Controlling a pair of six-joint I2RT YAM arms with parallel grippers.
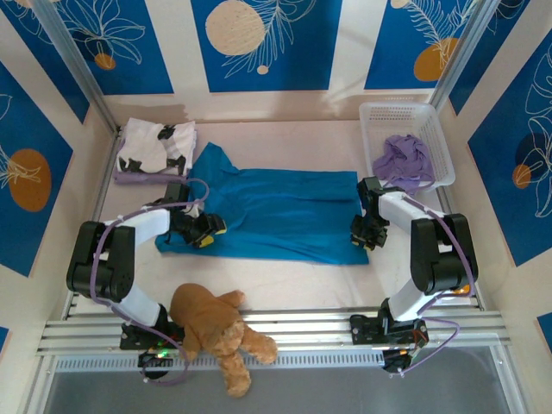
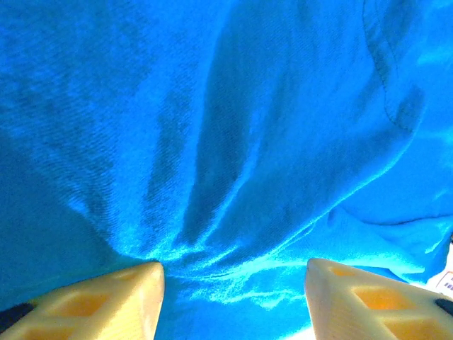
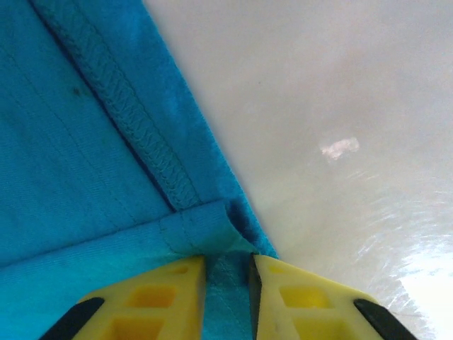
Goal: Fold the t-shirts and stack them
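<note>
A large teal-blue t-shirt lies spread flat across the middle of the table. My left gripper rests on its left end. In the left wrist view that gripper is open, its tips wide apart and pressed onto wrinkled teal cloth. My right gripper is at the shirt's right edge. The right wrist view shows this gripper closing on the hemmed corner of the teal cloth. A folded white t-shirt with black blotches lies at the back left on a lavender one.
A white basket at the back right holds crumpled lavender shirts. A brown teddy bear lies on the front rails between the arm bases. Bare pale table lies right of the shirt's corner.
</note>
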